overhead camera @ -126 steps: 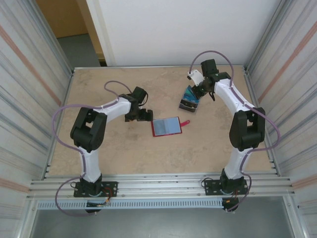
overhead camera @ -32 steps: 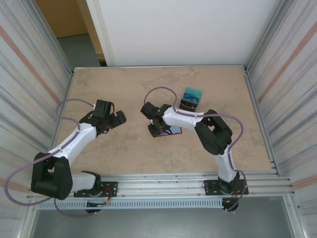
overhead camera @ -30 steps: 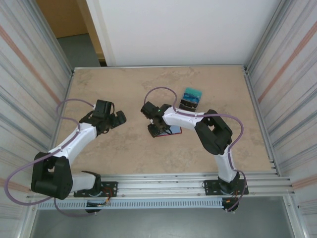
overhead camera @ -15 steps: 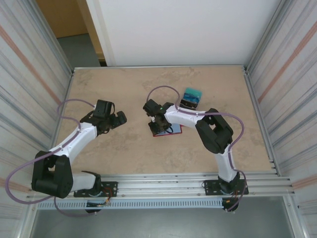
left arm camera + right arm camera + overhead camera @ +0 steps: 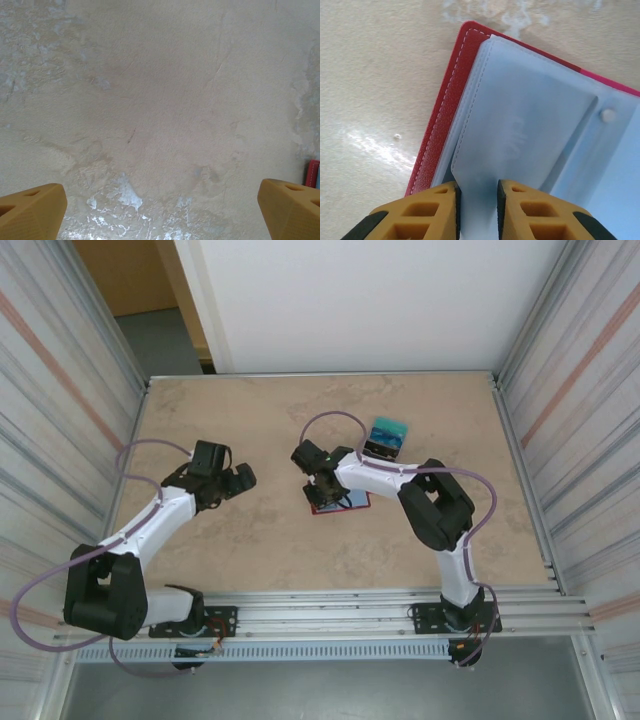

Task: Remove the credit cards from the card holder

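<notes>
The red card holder lies open on the table's middle, its pale blue-grey pockets up. My right gripper sits over its left end. In the right wrist view the cover lies flat. One see-through pocket leaf is lifted under the right gripper's part-open fingers. No card is visible in that leaf. A small pile of teal credit cards lies behind the holder. My left gripper hovers open left of the holder, over bare table. The holder's red edge shows at that view's right.
Ribbed metal walls close in the table on the left and right, and a white wall stands at the back. The tabletop is mottled beige stone. The arms' base rail runs along the near edge.
The right gripper's fingers have opened a little, and it has shifted slightly right over the holder. The left arm has moved up and to the left.
</notes>
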You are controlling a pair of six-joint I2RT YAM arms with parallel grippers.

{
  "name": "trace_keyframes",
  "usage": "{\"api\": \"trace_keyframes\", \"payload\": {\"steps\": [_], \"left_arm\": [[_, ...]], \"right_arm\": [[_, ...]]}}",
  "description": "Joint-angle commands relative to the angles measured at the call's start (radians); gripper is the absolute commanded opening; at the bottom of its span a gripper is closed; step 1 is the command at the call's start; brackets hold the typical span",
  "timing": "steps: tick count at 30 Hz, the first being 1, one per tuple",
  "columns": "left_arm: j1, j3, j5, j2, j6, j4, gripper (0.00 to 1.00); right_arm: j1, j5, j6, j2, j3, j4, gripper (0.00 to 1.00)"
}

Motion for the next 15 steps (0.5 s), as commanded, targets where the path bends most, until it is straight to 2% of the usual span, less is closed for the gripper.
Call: {"api": "trace_keyframes", "payload": {"steps": [1, 12, 15], "left_arm": [[-0.013, 0.037, 0.01, -0.005, 0.005, -0.004, 0.99], [-0.02, 0.05, 0.02, 0.002, 0.002, -0.003, 0.99], [-0.021, 0.051, 0.022, -0.001, 0.005, -0.005, 0.99]], "right_arm": [[-0.005, 0.086, 0.03, -0.052, -0.02, -0.029, 0.3], [-0.035, 0.156, 0.039, -0.086, -0.045, -0.042, 0.31], [-0.049, 0.171, 0.042, -0.107, -0.06, -0.044, 0.34]]}}
